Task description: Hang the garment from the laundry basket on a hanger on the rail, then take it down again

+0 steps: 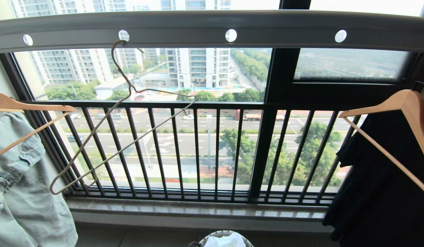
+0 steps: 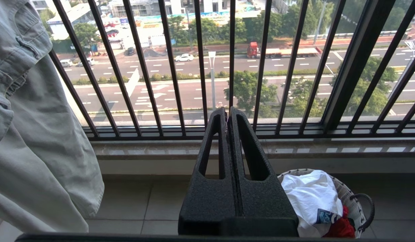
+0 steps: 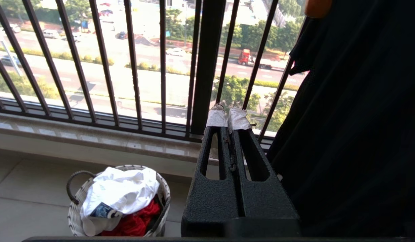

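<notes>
The white garment [image 2: 311, 196] lies crumpled in the laundry basket [image 3: 76, 205] on the floor below the window, its blue logo showing; the basket's top [image 1: 212, 236] peeks in at the head view's lower edge with the garment [image 1: 225, 240] in it. The thin wire hanger [image 1: 129, 113] hangs empty and tilted from a hole in the grey rail [image 1: 212, 29]. My left gripper [image 2: 228, 112] is shut and empty, above and left of the basket. My right gripper [image 3: 228, 116], tips wrapped in white tape, is shut and empty, to the basket's right. Neither arm shows in the head view.
A pale denim garment [image 1: 23, 185] hangs on a wooden hanger [image 1: 26, 106] at the left. A black garment [image 1: 380, 178] hangs on another wooden hanger [image 1: 400, 106] at the right, close beside my right gripper. The black window railing [image 1: 205, 151] and stone sill [image 1: 198, 209] stand ahead. Red cloth [image 3: 133, 222] lies under the garment.
</notes>
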### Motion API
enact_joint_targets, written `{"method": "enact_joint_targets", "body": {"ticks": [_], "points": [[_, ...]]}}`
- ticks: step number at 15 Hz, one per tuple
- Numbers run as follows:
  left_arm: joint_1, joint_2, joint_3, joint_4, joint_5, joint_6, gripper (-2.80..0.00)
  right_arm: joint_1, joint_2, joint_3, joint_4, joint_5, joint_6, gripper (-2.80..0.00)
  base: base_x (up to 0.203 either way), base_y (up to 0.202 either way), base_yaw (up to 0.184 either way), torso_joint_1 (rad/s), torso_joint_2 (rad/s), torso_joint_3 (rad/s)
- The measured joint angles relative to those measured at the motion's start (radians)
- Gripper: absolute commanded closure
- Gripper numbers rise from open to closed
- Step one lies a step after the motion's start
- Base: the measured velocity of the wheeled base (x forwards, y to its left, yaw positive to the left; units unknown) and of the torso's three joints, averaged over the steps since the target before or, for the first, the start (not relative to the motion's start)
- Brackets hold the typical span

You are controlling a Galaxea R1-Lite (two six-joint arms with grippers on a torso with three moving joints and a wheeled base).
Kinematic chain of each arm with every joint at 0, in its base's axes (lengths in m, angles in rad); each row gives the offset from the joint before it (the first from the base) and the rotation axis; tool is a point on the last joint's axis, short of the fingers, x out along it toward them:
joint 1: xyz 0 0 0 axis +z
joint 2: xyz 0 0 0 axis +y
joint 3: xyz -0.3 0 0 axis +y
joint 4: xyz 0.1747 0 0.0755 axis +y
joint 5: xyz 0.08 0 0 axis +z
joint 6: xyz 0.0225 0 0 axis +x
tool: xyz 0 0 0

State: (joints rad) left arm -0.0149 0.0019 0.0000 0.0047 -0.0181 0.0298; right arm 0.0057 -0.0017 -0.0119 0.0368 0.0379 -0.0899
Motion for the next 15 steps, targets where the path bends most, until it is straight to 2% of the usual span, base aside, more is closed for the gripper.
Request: {"method": "enact_joint_targets", "body": {"ticks": [15], "points": [[0.001, 0.0, 0.0, 0.0, 0.0, -0.001, 0.0, 0.0, 0.0, 0.001, 0.0, -0.001, 0.005, 0.0, 0.0, 0.0, 0.0, 0.0, 0.0, 0.0]]}}
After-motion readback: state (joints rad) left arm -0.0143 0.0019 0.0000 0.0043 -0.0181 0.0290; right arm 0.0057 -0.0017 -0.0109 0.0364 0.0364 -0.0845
